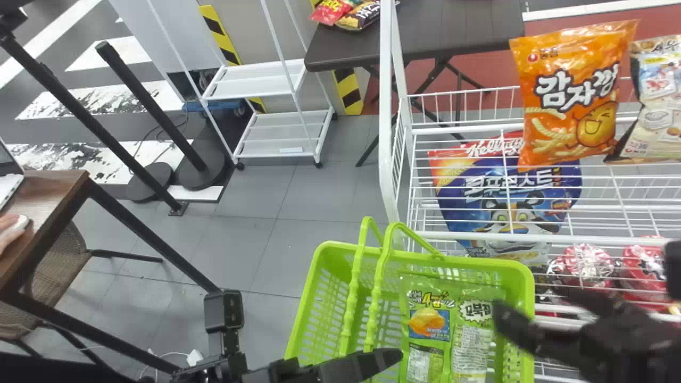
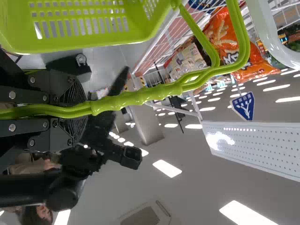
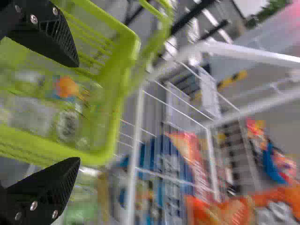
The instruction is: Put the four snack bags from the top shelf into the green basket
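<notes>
Setting: shop, or mock-up of one
Wire rack [image 1: 389, 117]: snack bags [image 1: 572, 98] displayed, beyond right fingers [image 1: 513, 325]
Green basket [image 1: 479, 261]: shopping type, near right fingers

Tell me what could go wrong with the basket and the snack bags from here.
The left pincer holds the green basket by its handles, so added weight might make it tilt. The open right pincer is at the basket's edge and could snag it. The orange bag stands beside another bag, which might topple when one is pulled.

The left tool [image 1: 392, 358] is closed; the right tool [image 1: 532, 307] has its fingers spread apart.
</notes>
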`<state>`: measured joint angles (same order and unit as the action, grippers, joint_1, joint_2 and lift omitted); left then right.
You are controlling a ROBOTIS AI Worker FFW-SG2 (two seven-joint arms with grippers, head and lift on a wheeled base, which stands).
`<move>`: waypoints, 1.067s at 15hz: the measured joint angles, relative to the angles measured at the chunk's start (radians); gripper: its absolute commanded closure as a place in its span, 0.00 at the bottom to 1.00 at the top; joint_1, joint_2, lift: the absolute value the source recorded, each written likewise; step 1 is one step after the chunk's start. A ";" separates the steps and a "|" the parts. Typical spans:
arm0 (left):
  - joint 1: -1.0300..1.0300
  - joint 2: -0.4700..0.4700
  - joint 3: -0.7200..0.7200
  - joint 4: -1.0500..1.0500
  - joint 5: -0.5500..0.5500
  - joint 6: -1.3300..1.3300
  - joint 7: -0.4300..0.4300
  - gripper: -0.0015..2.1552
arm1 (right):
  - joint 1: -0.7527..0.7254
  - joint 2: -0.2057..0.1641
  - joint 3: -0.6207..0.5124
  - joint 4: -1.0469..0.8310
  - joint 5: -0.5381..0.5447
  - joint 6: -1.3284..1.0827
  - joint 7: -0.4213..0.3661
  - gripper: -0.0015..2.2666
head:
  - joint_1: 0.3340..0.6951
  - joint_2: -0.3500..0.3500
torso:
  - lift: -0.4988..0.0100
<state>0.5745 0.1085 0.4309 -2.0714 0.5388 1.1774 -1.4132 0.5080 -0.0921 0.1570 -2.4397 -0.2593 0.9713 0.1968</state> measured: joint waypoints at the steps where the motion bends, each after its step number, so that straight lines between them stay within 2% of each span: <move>1: 0.001 0.000 0.000 0.000 0.001 0.000 -0.001 1.00 | -0.032 0.001 -0.029 0.024 0.001 -0.029 -0.006 0.03 | 1.00 0.76 | 0.98; 4: 0.002 0.002 -0.003 -0.003 0.003 0.000 -0.002 1.00 | -0.163 0.002 -0.090 0.158 0.025 -0.175 -0.033 0.03 | 1.00 0.62 | 0.98; 7: 0.002 0.006 -0.004 -0.004 0.007 0.000 -0.003 1.00 | -0.286 0.002 -0.096 0.304 0.072 -0.270 -0.057 0.03 | 1.00 0.53 | 0.98; 10: 0.002 0.007 -0.005 -0.004 0.011 0.000 -0.004 1.00 | -0.429 0.002 -0.072 0.502 0.108 -0.370 -0.063 0.03 | 1.00 0.51 | 0.98; 16: 0.007 0.006 -0.004 -0.004 0.012 0.000 -0.010 1.00 | -0.622 0.022 0.012 0.844 0.112 -0.520 -0.076 0.04 | 1.00 0.58 | 0.98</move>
<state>0.5812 0.1149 0.4273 -2.0755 0.5507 1.1773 -1.4230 -0.1145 -0.0706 0.1695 -1.5957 -0.1478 0.4517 0.1205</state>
